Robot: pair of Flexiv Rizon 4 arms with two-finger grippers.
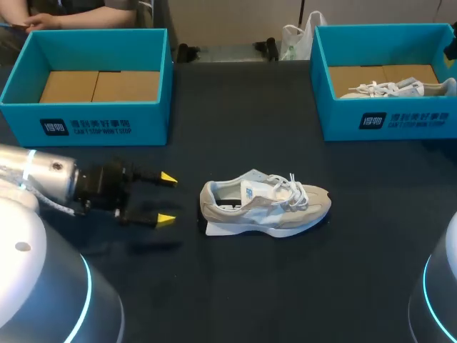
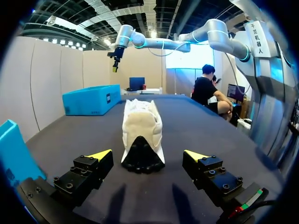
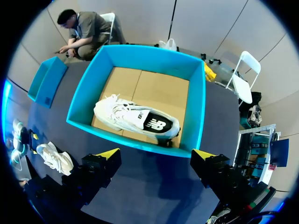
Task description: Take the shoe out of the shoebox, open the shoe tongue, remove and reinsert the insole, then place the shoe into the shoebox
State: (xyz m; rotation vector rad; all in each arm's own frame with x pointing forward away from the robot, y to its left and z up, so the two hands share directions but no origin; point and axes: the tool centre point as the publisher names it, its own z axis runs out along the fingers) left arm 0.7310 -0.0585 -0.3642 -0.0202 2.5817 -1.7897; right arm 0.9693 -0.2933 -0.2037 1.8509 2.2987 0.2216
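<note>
A beige shoe [image 1: 264,204] stands on its sole on the dark table, toe pointing right, laces loose. My left gripper [image 1: 166,198] is open just left of its heel, level with the table. In the left wrist view the heel [image 2: 141,156] sits just ahead of the gripper [image 2: 152,156], in line with the gap between its fingers and touching neither. My right gripper [image 3: 156,154] is open and hangs high over the right blue shoebox [image 3: 135,140], which holds a second, white shoe [image 3: 135,119].
An empty blue shoebox [image 1: 93,114] with a cardboard floor stands at the back left. The right shoebox [image 1: 385,118] stands at the back right. A white plastic bag [image 1: 296,36] lies at the far edge.
</note>
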